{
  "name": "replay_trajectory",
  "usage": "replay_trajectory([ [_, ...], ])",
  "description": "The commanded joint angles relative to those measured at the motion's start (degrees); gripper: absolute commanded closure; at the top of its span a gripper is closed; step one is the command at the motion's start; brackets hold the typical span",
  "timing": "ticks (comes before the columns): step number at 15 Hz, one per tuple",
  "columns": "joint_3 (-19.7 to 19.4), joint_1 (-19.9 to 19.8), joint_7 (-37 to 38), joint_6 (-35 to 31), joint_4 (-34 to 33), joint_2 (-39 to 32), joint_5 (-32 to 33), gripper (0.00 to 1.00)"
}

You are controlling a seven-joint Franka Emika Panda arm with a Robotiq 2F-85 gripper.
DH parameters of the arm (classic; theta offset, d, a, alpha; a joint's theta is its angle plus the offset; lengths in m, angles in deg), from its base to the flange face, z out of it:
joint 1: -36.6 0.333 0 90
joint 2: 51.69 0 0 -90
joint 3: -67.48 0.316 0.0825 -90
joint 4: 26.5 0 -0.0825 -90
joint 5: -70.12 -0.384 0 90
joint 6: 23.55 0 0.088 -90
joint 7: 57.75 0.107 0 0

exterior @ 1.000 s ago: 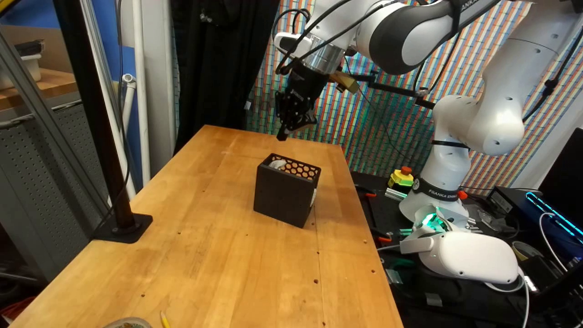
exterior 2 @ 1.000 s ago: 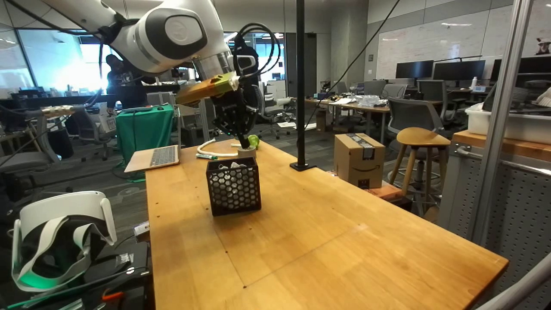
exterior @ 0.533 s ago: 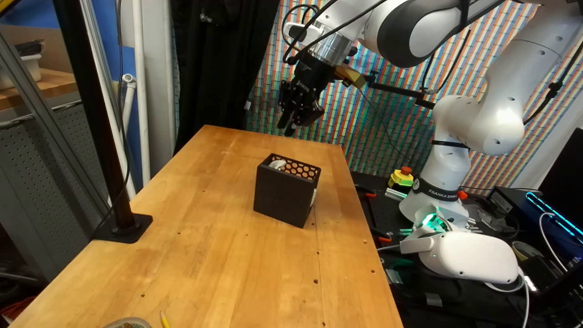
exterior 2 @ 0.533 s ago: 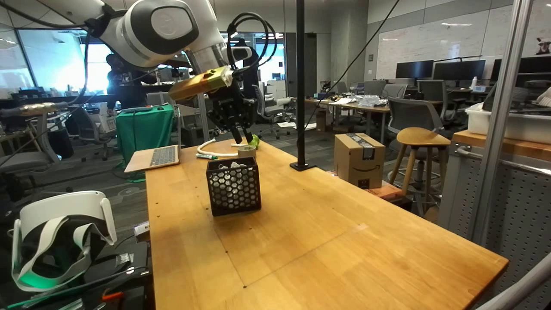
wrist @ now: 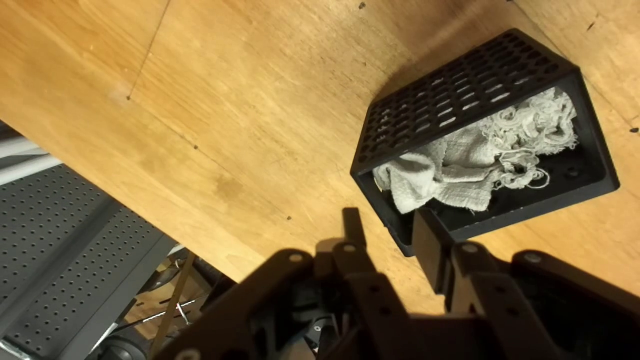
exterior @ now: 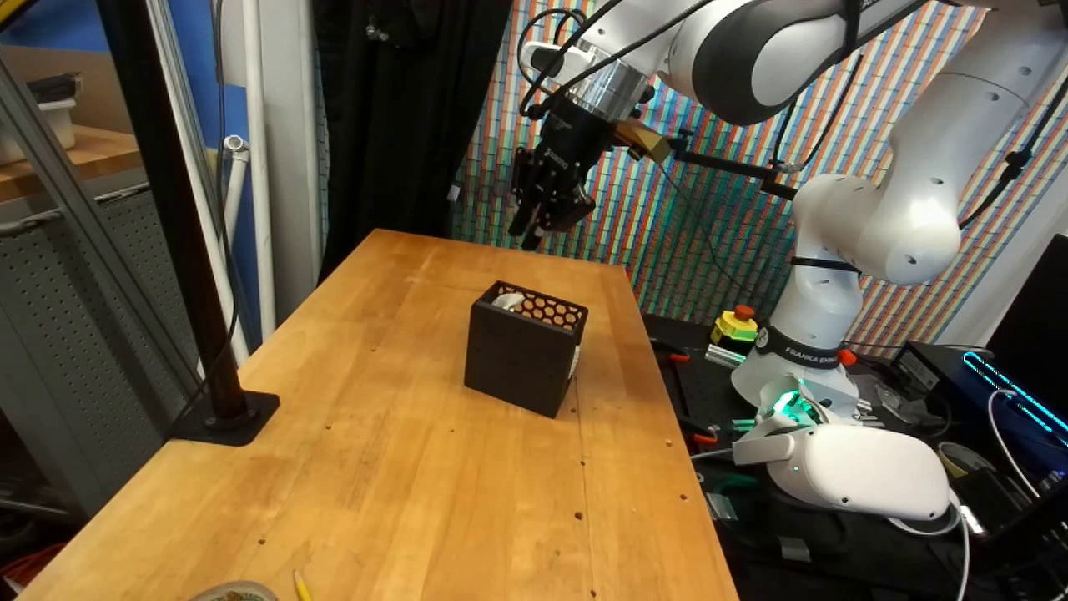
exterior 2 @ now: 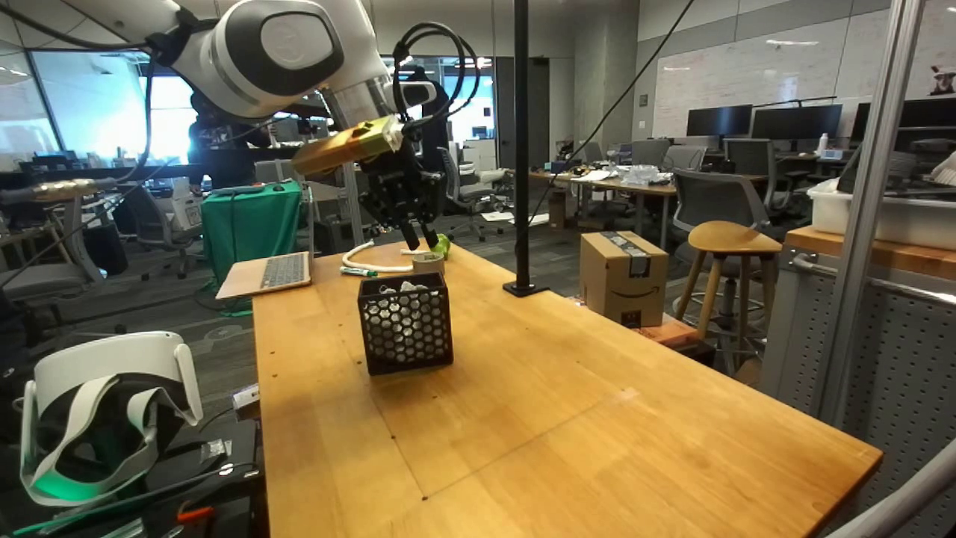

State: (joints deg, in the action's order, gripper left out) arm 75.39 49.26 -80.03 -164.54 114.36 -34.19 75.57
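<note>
- Wooden tabletop [wrist: 240,130]: extends below the gripper [wrist: 389,222]; striped backdrop [exterior: 651,250] and black curtain [exterior: 392,125] stand behind the gripper in an exterior view
- Gripper state: fingers stand partly apart, with tabletop visible through the gap between them
- Placement of the black box [exterior 2: 405,325]: stands on the tabletop beneath the gripper, nearest of all items to the fingertips
- Contents, white cloth [wrist: 465,175]: lies bundled inside the black box, below and ahead of the fingertips, frayed loops on the side farther from the fingers
- Obstruction: walls of the black box surround the white cloth, the nearest corner of the rim lying toward the fingers
- Upright black pole [exterior 2: 521,187]: stands at the tabletop edge, to one side of the gripper and well apart from it, in both exterior views
- Adjacent white headset [exterior: 872,472]: sits off the tabletop, on the opposite side of the gripper from the black pole, in both exterior views
- Past the gripper in an exterior view: tape roll [exterior 2: 428,263], white cord [exterior 2: 377,267], green marker [exterior 2: 359,272], laptop [exterior 2: 285,272], and a green object [exterior 2: 444,246] showing next to a fingertip
- Wrist view: shows the contents of the black box from above; one finger overlaps the rim here, whereas both exterior views show the fingertips raised apart from it
- Mesh wall [exterior 2: 405,329]: visible in an exterior view, white cloth showing through its holes
- Frame edge of an exterior view: cuts off a yellow pointed item [exterior: 302,587]
</note>
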Motion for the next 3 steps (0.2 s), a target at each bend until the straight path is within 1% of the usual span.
replay_trajectory([
  [1, -0.3, 0.3, 0.2, 0.1, -0.1, 0.0, 0.2, 0.66],
  [3, -0.3, 0.3, 0.2, 0.1, -0.1, 0.0, 0.2, 0.66],
])
